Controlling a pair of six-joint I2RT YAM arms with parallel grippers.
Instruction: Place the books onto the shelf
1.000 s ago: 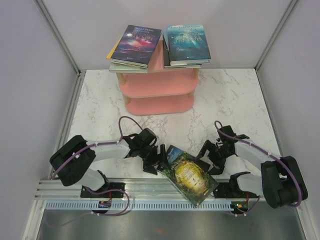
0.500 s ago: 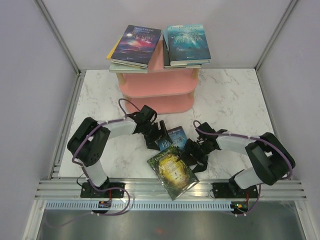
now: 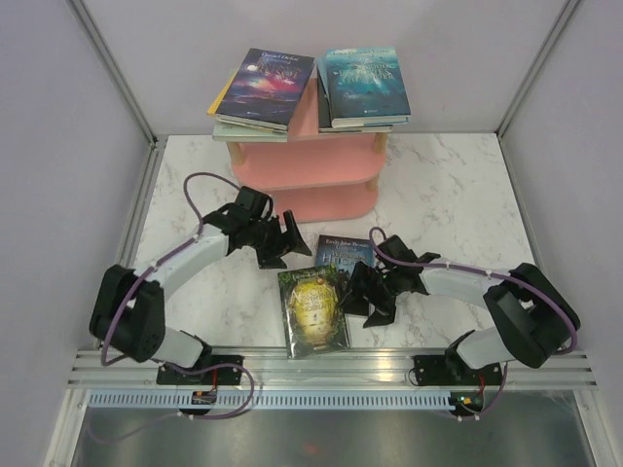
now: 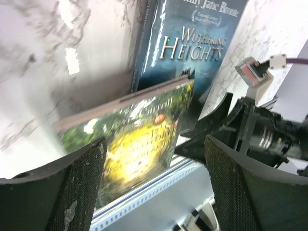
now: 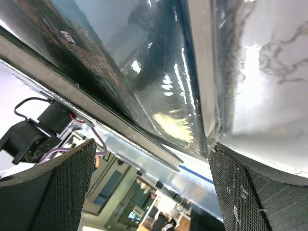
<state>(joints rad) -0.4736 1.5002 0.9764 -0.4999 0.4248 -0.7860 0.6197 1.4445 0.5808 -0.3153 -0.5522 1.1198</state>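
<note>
Two books lie flat on the marble table [image 3: 458, 195]. The green-gold one [image 3: 312, 309] [image 4: 139, 139] overlaps the near left corner of a dark blue "Wuthering Heights" [image 3: 343, 253] [image 4: 192, 43]. My left gripper [image 3: 292, 243] [image 4: 154, 187] hovers open just back-left of them, holding nothing. My right gripper [image 3: 375, 292] [image 5: 149, 187] is open at the books' right edge, and the glossy dark blue cover [image 5: 159, 86] fills its view. The pink shelf [image 3: 307, 175] stands at the back. A purple galaxy book [image 3: 268, 86] and a teal book [image 3: 362, 83] top two stacks on it.
Pale walls close in the table at left, right and back. A metal rail [image 3: 321, 370] runs along the near edge just in front of the green-gold book. The right arm's gripper [image 4: 250, 130] shows in the left wrist view beyond the books.
The green-gold book slid from the front rail onto the table and turned straight, uncovering the dark blue book. The left gripper drew back toward the shelf. The right gripper came in against the books.
</note>
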